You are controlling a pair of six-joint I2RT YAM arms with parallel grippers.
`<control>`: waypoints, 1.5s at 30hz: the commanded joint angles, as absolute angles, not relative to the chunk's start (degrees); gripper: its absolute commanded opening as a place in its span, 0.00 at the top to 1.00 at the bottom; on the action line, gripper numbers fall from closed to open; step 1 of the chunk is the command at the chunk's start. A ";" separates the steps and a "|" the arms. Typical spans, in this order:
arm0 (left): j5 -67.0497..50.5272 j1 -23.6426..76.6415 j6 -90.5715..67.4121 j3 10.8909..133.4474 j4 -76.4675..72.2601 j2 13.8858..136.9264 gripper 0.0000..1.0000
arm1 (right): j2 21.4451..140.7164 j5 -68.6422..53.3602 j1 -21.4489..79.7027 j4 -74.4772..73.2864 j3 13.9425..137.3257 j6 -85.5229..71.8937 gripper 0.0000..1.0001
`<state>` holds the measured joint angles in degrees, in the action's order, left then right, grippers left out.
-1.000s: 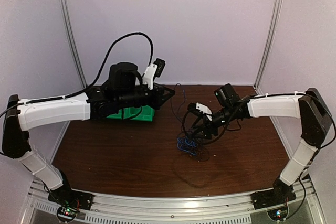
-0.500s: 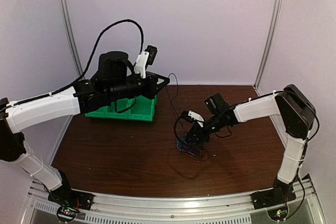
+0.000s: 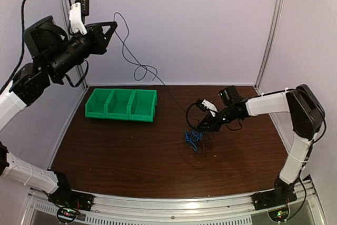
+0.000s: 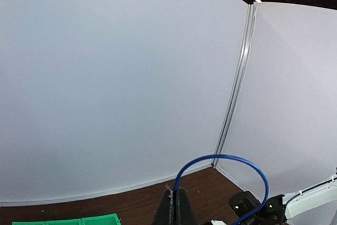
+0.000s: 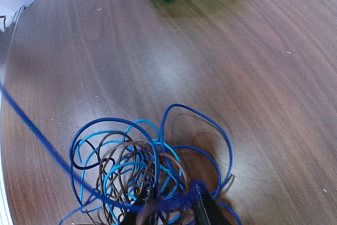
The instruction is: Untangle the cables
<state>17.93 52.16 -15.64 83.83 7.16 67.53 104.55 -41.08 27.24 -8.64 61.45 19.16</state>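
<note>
Above dark wood table [image 3: 116,151], holding blue strand [image 4: 253,166] high in clamped left gripper [image 4: 176,204], bracing thin blue-black cable tangle [image 5: 131,167] with half-closed right gripper [image 5: 171,210], grip unclear.

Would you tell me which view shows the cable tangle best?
The right wrist view: the cable tangle fills it, separate loops visible. The top view shows it as a small blue clump; the left wrist view, one blue strand.

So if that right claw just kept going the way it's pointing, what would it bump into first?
Most likely the tangle of cables lying just ahead of the right gripper, then the table beneath it, though depth is hard to judge here.
</note>
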 commanded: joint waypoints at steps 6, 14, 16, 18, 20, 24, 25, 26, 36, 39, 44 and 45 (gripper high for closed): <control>30.12 51.86 -5.09 93.31 10.34 63.52 1.00 | 99.73 -35.98 16.82 -12.09 59.86 19.15 0.77; 30.16 51.86 -3.83 98.08 12.49 64.39 1.00 | 97.32 -40.15 13.38 -12.92 59.24 21.55 0.71; 27.81 51.86 -4.76 99.21 14.56 66.03 1.00 | 93.36 -41.81 14.93 -12.86 59.03 23.49 0.68; 25.53 51.86 -5.63 98.84 15.05 66.96 1.00 | 90.20 -41.29 16.83 -13.31 59.96 25.32 0.61; 23.38 51.86 -5.88 98.65 15.17 67.89 1.00 | 88.30 -41.06 19.93 -15.12 61.56 28.09 0.47; 20.68 51.83 -6.47 99.05 15.65 69.50 1.00 | 89.90 -38.35 26.10 -15.91 65.08 30.13 0.31; 20.53 51.85 -6.54 99.13 15.72 69.66 1.00 | 91.32 -38.75 26.94 -15.16 65.75 29.74 0.29; 20.40 51.86 -6.65 99.27 15.69 69.77 1.00 | 92.88 -38.95 27.69 -14.55 66.65 29.57 0.29; 20.11 51.86 -6.89 102.89 18.29 70.25 1.00 | 111.50 -35.98 32.97 -14.28 81.02 28.89 0.42; 19.95 51.85 -7.19 103.74 18.98 70.05 1.00 | 115.39 -35.09 33.26 -13.32 83.53 27.68 0.49; 20.14 51.86 -6.20 109.99 21.16 69.58 1.00 | 120.66 -28.68 33.50 -14.23 86.07 26.14 0.69; 20.66 51.86 -5.36 112.58 22.17 69.54 1.00 | 121.28 -27.17 33.42 -14.31 86.16 26.03 0.75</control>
